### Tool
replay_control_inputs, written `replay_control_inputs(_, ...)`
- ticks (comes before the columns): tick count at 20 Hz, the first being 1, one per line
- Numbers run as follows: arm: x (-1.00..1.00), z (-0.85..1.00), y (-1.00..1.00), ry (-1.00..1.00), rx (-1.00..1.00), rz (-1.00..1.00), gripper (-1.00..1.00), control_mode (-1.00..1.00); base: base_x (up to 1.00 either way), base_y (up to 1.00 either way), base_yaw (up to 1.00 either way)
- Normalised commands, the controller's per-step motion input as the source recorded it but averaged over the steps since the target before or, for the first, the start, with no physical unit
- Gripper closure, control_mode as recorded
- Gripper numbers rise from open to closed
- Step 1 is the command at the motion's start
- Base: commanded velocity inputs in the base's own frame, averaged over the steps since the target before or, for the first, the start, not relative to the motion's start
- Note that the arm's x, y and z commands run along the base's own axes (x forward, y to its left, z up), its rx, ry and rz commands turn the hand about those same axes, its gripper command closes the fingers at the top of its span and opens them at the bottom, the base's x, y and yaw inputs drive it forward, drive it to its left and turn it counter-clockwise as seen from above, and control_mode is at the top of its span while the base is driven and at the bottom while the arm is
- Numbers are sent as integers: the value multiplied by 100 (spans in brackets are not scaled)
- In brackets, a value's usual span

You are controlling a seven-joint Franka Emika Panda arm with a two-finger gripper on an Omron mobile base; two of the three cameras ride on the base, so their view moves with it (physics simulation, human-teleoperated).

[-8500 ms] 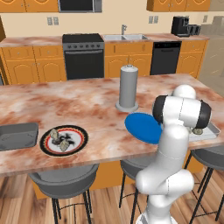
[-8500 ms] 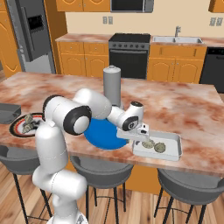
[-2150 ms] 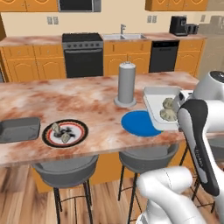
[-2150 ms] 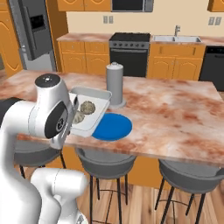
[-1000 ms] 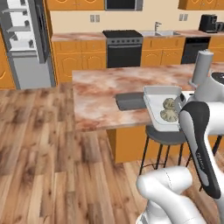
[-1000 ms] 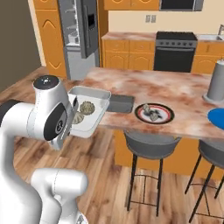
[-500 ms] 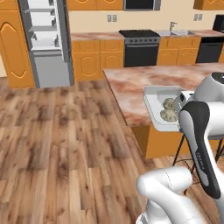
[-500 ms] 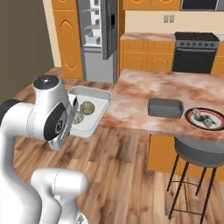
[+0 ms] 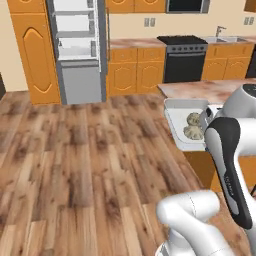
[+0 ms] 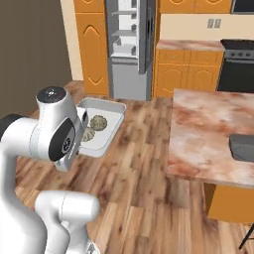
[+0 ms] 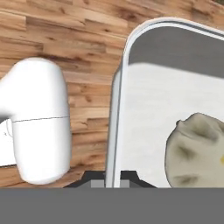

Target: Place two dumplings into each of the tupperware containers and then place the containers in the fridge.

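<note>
Our base had swung away from the island, so the open fridge came into view ahead across the wood floor. We judged one container was on its way to a shelf. Our gripper stayed pinched on the rim of the pale container, carried in the air with two dumplings inside. The dark container lay on the island. We could read no writing anywhere.

Two rear base views toward the fridge; hand view close above tray.
</note>
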Motion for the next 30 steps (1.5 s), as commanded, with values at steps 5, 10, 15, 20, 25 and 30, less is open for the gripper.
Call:
replay_control_inputs(5, 0, 0, 0, 0, 0, 0, 100, 100, 100, 100, 0)
replay_control_inputs(10, 0, 0, 0, 0, 0, 0, 100, 100, 100, 100, 0)
replay_control_inputs(15, 0, 0, 0, 0, 0, 0, 100, 100, 100, 100, 0)
replay_control_inputs(20, 0, 0, 0, 0, 0, 0, 100, 100, 100, 69, 0)
replay_control_inputs(25, 0, 0, 0, 0, 0, 0, 100, 100, 100, 27, 0)
replay_control_inputs(30, 0, 0, 0, 0, 0, 0, 100, 100, 100, 0, 0)
